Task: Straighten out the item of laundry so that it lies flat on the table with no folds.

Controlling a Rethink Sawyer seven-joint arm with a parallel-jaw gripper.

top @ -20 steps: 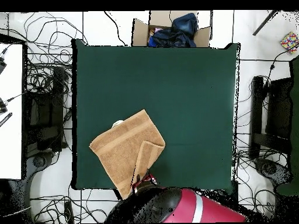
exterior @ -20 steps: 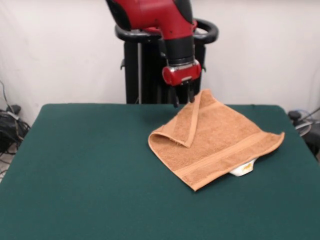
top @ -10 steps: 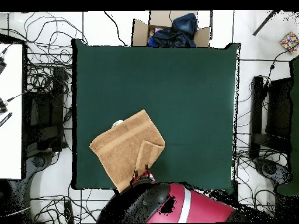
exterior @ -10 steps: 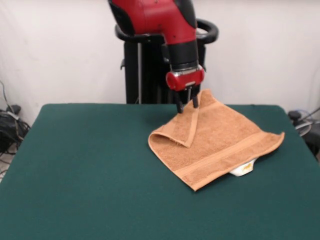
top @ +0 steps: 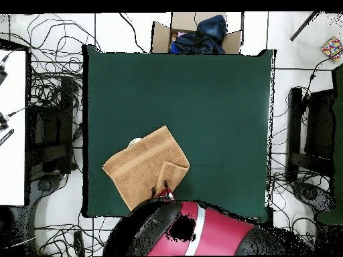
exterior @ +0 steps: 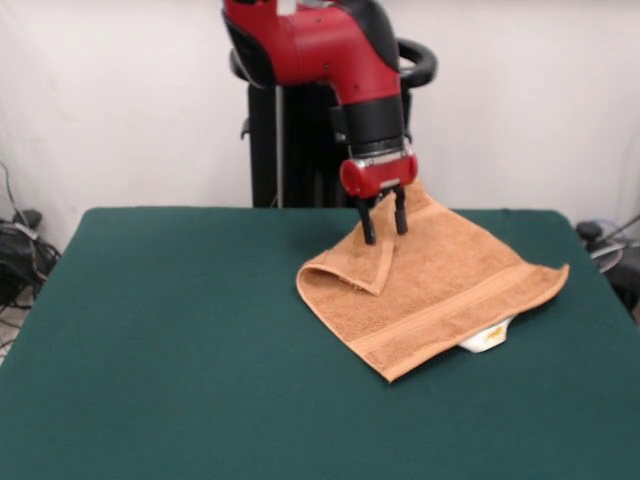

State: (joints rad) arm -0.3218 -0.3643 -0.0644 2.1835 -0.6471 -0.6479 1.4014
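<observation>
While arm reaches down, gripper point(exterior: 384, 226) spread over towel point(exterior: 430, 285) fold.

Sawyer arm point(exterior: 320, 45): glossy red shell with black joint sections; a black cylindrical wrist segment ended in a silver ring and a rounded red cap. Gripper point(exterior: 384, 218): two short black fingers point(exterior: 368, 225). Pedestal point(exterior: 290, 140): black column beneath a black ring.

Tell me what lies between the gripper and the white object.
Only towel: from the gripper at the folded-over flap, its flat cloth and border band run to the white object at the near edge. The front view shows this.
</observation>
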